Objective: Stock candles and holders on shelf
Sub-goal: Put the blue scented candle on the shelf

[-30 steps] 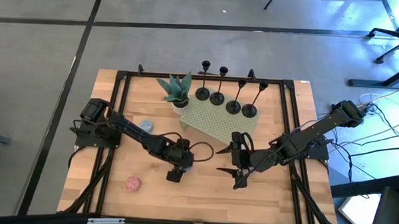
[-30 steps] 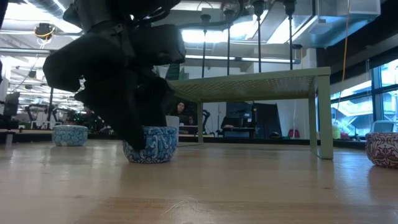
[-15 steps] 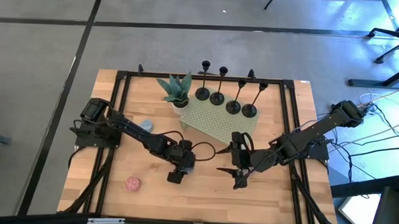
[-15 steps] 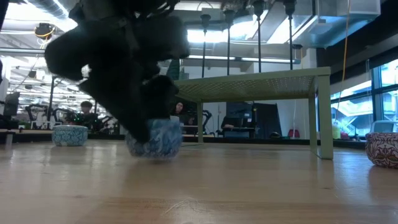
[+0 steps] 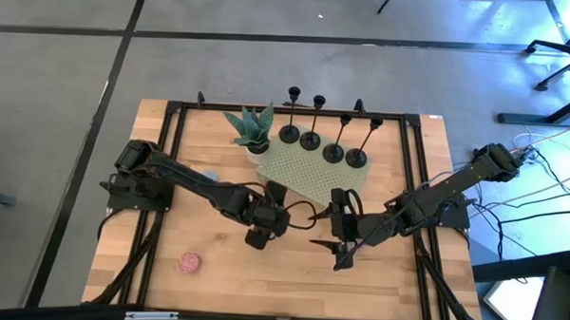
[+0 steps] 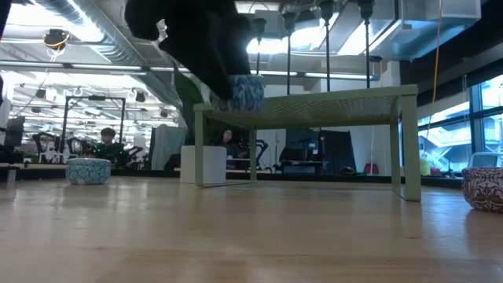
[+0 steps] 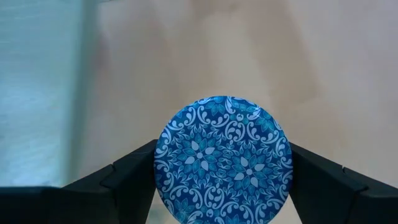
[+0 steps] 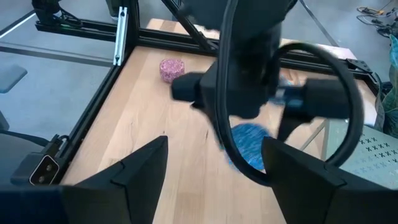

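My left gripper (image 5: 261,231) is shut on a blue patterned candle (image 7: 222,158), held in the air beside the pale green shelf (image 5: 313,172) at about the height of its top (image 6: 314,102). Several black holders (image 5: 310,139) stand on their disc bases along the shelf's far edge. A second bluish candle (image 6: 88,170) and a pink-red candle (image 5: 188,262) rest on the table. My right gripper (image 5: 339,249) is open and empty near the table's middle. My left gripper pinches the candle's round side wall (image 7: 163,163) between its two fingers (image 7: 130,180), one on each opposite side. The fingers come from above, slanting down. The candle (image 6: 240,93) is lifted clear of the table, its patterned top toward the wrist camera.
A potted green plant (image 5: 251,128) stands by the shelf's far left corner. Another pink-red candle (image 6: 483,189) sits at the right edge of the low view. Black frame rails (image 5: 160,203) run along the table's sides. Bare wood lies near the table's front edge.
My left gripper has risen from the tabletop and gone toward the shelf, still shut on the blue candle. The candle, which stood on the table a second ago, is now lifted clear to about shelf-top height.
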Available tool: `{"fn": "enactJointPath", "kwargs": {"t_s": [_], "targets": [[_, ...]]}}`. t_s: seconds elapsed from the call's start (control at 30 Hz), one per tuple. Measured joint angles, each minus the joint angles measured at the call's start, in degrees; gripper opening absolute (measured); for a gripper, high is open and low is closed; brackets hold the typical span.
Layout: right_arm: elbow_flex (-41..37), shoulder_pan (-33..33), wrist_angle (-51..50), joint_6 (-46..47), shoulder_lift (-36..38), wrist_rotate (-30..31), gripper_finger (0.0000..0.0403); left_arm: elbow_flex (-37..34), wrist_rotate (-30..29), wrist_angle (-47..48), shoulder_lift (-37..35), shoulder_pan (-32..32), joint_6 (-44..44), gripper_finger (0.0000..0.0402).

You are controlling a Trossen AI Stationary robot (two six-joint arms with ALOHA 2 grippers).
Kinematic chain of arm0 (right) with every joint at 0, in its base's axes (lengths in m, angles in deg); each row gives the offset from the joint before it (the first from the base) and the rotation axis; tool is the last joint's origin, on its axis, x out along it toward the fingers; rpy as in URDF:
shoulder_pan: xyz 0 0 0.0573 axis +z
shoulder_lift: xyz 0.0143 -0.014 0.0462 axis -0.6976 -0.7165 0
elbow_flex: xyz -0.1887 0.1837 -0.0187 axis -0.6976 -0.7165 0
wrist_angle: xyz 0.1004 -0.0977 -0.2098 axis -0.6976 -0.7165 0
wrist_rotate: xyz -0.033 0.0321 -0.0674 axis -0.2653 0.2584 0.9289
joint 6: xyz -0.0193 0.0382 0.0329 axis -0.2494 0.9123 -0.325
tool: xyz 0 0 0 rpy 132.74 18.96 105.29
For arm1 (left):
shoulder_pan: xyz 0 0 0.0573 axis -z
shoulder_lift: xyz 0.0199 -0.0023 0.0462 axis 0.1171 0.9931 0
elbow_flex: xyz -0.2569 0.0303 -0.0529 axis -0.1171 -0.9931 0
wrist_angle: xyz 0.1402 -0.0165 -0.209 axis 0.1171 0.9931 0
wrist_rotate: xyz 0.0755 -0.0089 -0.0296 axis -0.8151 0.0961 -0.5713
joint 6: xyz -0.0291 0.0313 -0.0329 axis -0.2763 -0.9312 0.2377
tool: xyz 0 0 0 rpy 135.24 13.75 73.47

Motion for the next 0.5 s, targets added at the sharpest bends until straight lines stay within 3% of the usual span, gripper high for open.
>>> {"fn": "enactJointPath", "kwargs": {"t_s": [0.23, 0.5], "targets": [[0.0, 0.0, 0.3, 0.0, 0.0, 0.2, 0.0264, 8.3, -5.9, 13.4, -0.4, -1.0, -5.3, 0.0299], [0.2, -0.1, 1.2, -0.2, 0.1, 0.7, 0.0263, 12.9, -9.3, 21.2, -2.5, -5.7, -9.7, 0.0299]]}}
